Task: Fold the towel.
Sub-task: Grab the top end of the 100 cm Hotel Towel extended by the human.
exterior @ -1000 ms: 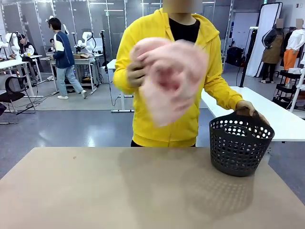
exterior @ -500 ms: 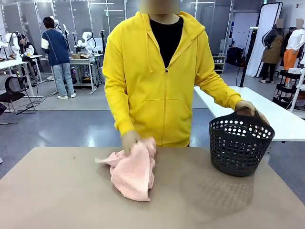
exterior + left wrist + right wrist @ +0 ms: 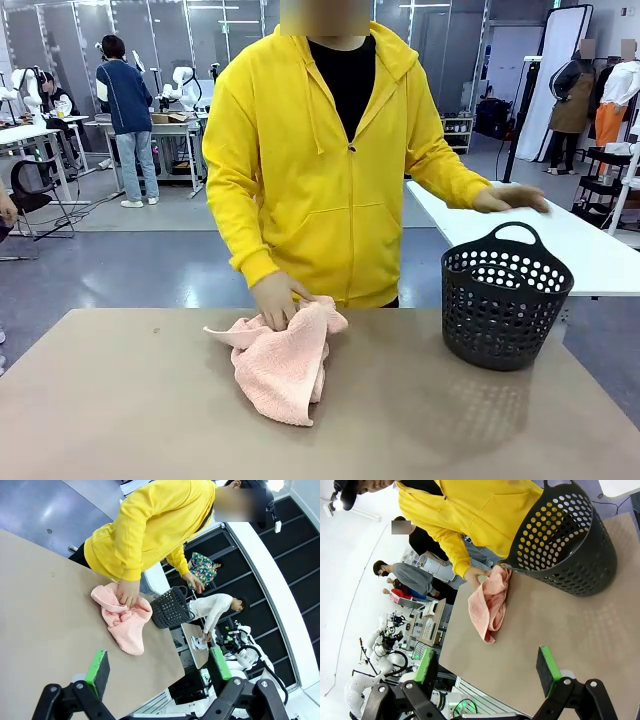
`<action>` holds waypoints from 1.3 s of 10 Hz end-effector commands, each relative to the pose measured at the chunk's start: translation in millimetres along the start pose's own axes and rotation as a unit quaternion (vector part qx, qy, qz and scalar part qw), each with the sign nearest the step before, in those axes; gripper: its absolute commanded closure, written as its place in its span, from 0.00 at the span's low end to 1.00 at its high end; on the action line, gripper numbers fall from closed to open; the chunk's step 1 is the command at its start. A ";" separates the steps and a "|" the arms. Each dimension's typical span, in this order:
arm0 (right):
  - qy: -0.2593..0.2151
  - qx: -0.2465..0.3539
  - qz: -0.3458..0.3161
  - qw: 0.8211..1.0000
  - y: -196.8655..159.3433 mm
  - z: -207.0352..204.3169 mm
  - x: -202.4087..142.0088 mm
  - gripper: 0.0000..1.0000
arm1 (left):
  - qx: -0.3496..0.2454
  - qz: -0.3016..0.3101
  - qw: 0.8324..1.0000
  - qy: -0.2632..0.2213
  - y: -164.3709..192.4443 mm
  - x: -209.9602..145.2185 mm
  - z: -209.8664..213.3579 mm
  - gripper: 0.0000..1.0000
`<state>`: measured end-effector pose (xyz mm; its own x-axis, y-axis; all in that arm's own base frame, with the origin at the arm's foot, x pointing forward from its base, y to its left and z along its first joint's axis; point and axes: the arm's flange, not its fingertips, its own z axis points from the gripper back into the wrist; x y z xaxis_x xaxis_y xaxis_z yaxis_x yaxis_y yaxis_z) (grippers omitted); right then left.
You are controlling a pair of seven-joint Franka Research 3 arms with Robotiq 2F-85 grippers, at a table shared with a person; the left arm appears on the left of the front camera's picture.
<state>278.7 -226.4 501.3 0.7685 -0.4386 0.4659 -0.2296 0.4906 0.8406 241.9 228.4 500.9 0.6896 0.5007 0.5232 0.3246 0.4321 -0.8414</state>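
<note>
Towel [image 3: 285,365]: crumpled at table [image 3: 120,400] far edge, partly under hand [image 3: 275,300]; other hand [image 3: 510,198] now off basket [image 3: 505,300]. Left gripper [image 3: 159,665], right gripper [image 3: 487,667]: jaws spread.

Pink towel [image 3: 284,366] crumpled, apparently unfolded, on table.

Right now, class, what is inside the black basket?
Through the open top of the basket, its holed far wall shows, with nothing against it. The near wall hides the bottom, so whether anything lies there cannot be told. The towel lies outside.
</note>
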 end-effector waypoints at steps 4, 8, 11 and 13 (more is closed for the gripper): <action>-0.005 0.006 0.001 1.000 1.1 0.7 2.8 0.00 | -0.009 -0.002 1.000 -0.003 -1.4 4.5 0.6 0.00; -0.005 0.006 0.001 1.000 1.1 0.7 2.8 0.00 | -0.009 -0.002 1.000 -0.003 -1.4 4.5 0.6 0.00; -0.005 0.006 0.001 1.000 1.1 0.7 2.8 0.00 | -0.009 -0.002 1.000 -0.003 -1.4 4.5 0.6 0.00; -0.005 0.006 0.001 1.000 1.1 0.7 2.8 0.00 | -0.009 -0.002 1.000 -0.003 -1.4 4.5 0.6 0.00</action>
<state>278.7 -226.4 501.3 0.7685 -0.4385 0.4659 -0.2296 0.4906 0.8406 241.9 228.4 500.9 0.6896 0.5008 0.5232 0.3245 0.4321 -0.8414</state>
